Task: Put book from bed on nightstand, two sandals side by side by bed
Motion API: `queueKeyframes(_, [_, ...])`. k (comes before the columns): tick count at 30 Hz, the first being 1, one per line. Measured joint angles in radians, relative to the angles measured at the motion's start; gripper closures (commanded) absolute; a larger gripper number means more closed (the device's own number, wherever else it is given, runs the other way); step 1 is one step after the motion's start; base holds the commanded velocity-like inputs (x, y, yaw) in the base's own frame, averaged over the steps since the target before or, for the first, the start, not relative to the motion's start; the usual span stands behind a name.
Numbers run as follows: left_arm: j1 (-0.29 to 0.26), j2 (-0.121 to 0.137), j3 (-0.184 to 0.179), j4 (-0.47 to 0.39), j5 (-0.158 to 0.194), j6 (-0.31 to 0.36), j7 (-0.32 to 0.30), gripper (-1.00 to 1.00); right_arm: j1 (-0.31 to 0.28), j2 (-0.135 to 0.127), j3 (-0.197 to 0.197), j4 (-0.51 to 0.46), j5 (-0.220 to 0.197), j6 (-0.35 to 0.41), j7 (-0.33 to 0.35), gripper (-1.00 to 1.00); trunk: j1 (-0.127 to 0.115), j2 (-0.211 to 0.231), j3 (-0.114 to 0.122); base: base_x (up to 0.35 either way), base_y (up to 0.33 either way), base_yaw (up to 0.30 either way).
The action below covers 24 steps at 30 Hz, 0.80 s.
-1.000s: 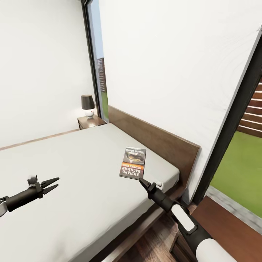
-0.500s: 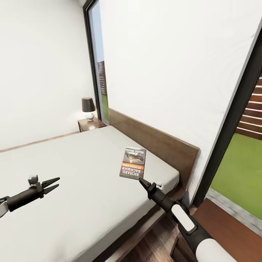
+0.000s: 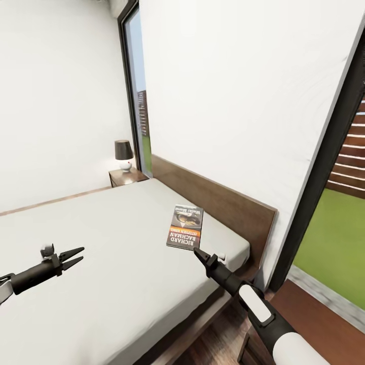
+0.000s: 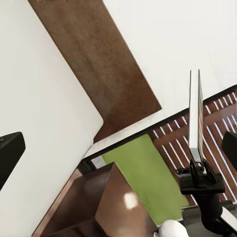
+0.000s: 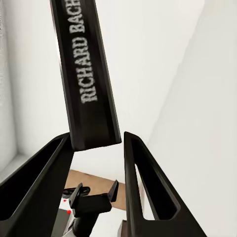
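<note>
Looking from my head, the book (image 3: pixel 185 227) is tilted, off the bed (image 3: pixel 111 263), clamped in my right gripper (image 3: pixel 195 250); my left gripper (image 3: pixel 76 257) hangs spread, empty. At my right wrist, the book's spine sits between the fingers (image 5: pixel 143 182). Nightstand (image 3: pixel 126 177) placement and sandals remain.

Book (image 3: pixel 185 226) above bed (image 3: pixel 101 263); nightstand (image 3: pixel 126 177) beyond.

You're in a home bedroom: a low dark-wood bed (image 3: pixel 223 210) with grey mattress against a white wall, a nightstand (image 3: pixel 126 177) with a small lamp (image 3: pixel 123 154) at its far corner, tall dark-framed windows (image 3: pixel 136 91) onto grass.
</note>
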State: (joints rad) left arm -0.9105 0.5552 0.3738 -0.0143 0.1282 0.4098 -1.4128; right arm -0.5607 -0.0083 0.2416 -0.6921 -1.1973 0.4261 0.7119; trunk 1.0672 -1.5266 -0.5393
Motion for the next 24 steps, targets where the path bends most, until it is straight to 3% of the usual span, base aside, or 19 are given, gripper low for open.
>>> queueKeyframes(24, [0.000,0.000,0.000,0.000,0.000,0.001,0.000,-1.00,0.000,0.000,0.001,0.000,0.000,0.000,0.000,1.00,0.000,0.000,0.036,0.000,0.000,0.000])
